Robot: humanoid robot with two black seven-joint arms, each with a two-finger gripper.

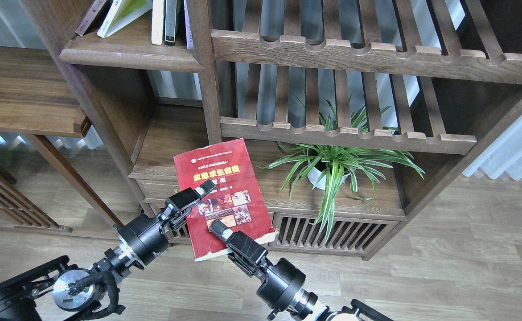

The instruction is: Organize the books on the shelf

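Both tools clamp the red book (219, 176), left tool (202, 191) on its side, right tool (216, 228) on its bottom edge, likely steadying it for the shelf (131, 55)

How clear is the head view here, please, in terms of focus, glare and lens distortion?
In the head view, focus is sharp: the red book shows its photos, though its small print is unreadable; bright daylight washes out the gaps behind the slatted racks; the bookcase posts lean outward, a wide-angle effect; the left gripper and right gripper are crisp, without motion blur.
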